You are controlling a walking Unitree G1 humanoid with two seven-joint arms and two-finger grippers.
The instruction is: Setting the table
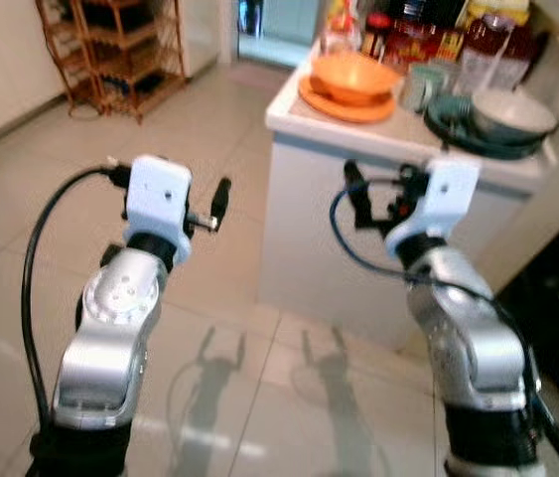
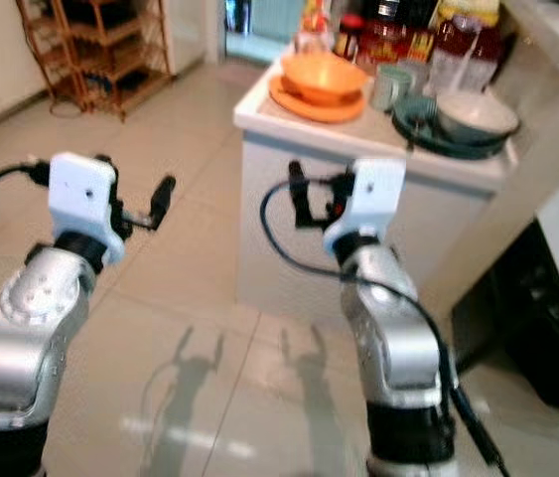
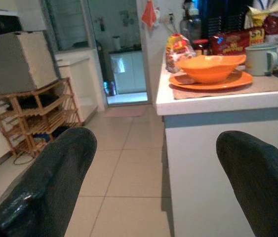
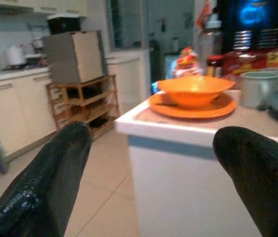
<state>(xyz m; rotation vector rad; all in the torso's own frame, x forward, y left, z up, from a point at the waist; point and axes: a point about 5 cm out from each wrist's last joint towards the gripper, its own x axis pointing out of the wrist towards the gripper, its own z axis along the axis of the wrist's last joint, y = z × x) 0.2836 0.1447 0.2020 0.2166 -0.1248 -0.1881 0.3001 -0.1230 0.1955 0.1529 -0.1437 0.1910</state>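
Fingers spread on both grippers, nothing held: left gripper [image 1: 217, 204] over open floor, right gripper [image 1: 356, 194] near the white surface's [image 1: 304, 117] front edge. Orange bowl [image 1: 353, 74] sits on an orange plate [image 1: 344, 105] at the near left corner; mug [image 1: 420, 87] and grey bowl [image 1: 510, 112] further right. Best approach, probably: step closer, keep both arms above the edge while reaching. Floor on the left gives room; shelf rack [image 1: 120, 50] stands well apart.
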